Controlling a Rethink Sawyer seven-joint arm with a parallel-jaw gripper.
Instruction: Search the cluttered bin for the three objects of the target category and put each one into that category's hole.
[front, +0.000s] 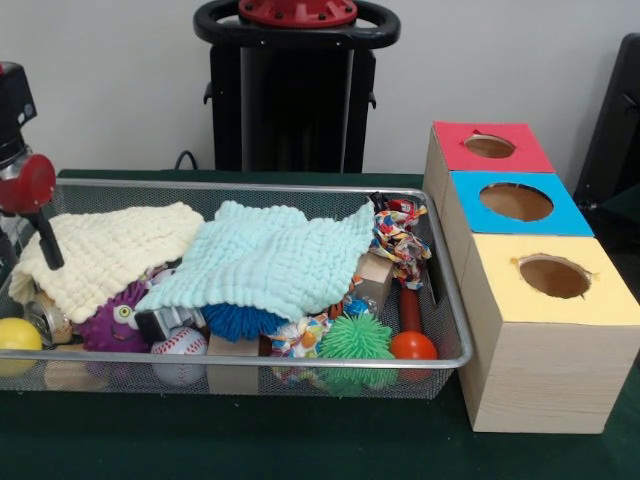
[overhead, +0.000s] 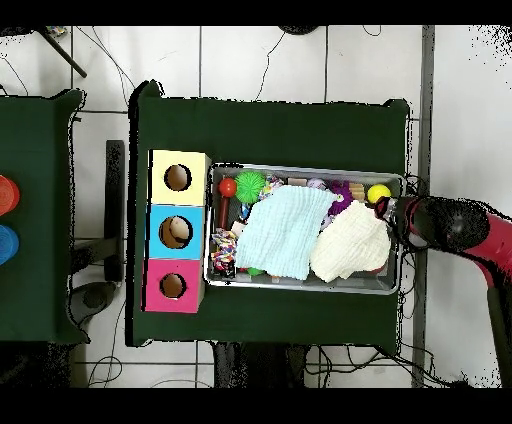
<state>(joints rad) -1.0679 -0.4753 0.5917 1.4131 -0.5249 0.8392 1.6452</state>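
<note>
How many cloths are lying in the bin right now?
2. A light blue cloth lies over the middle of the cluttered bin, and a cream cloth lies next to it, at the end farthest from the boxes. More could be hidden underneath.

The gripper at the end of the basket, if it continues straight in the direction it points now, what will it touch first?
Probably the cream cloth. The gripper slants down over that end of the wire bin, its tip right at the cloth's edge. Depth is unclear, so it may already touch, and its fingers are unreadable.
</note>
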